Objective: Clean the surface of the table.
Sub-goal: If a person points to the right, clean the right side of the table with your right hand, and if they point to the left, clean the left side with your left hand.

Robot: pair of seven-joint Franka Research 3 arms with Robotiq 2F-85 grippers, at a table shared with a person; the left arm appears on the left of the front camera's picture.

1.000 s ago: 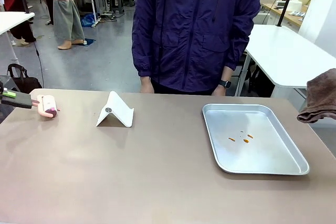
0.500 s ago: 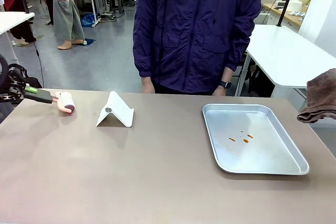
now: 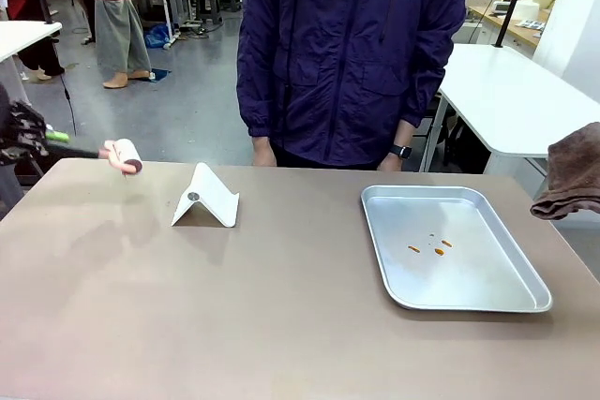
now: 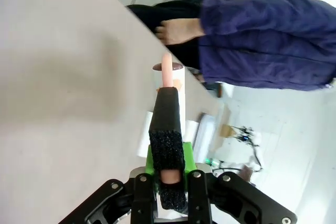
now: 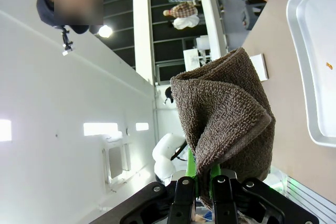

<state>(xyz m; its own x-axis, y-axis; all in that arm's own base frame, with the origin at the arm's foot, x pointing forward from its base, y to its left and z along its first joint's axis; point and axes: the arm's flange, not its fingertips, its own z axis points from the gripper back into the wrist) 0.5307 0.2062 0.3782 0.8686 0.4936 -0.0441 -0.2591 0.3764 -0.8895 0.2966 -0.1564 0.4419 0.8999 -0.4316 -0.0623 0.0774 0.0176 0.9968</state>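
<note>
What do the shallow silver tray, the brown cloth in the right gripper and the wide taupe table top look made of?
Shallow silver tray: likely metal, aluminium or steel; brushed sheen, rolled rim.
Brown cloth in the right gripper: terry fabric, probably cotton; looped pile, soft folds.
Wide taupe table top: matte laminate perhaps; smooth, no grain.

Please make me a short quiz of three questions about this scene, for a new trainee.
1. True or false: the right gripper is shut on a brown towel.
2. What does the left gripper hold? A) a pink roller B) a sponge C) a cup
3. Fill in: the orange specks lie inside the silver ____ on the table.
Key: 1 true; 2 A; 3 tray.
</note>
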